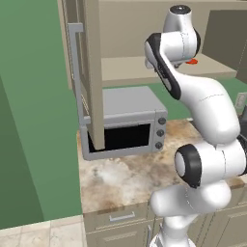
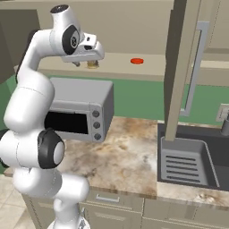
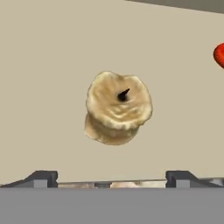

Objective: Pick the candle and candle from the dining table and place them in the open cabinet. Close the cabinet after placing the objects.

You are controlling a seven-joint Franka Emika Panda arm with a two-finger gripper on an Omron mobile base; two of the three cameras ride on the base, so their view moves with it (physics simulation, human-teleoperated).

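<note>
Beige wall cabinet with tall panelled doors stands open; one door with its long silver bar handle hangs edge-on over the worktop. Cabinet's beige shelf runs wide behind the arm.

Brown-beige-white marbled stone worktop below, over a grey-beige drawer base. Grey microwave with dark window sits on it, under the shelf. Dark sink set into the stone to the right, seen from the right base view.

White arm reaches up to shelf level. Hand hovers over the shelf, fingers spread wide apart, nothing between them.

Pale cream candle with a dark wick stands upright on the shelf, farther in than the hand, free of both fingertips.

Flat red disc lies on the same shelf, well apart to the candle's right.
</note>
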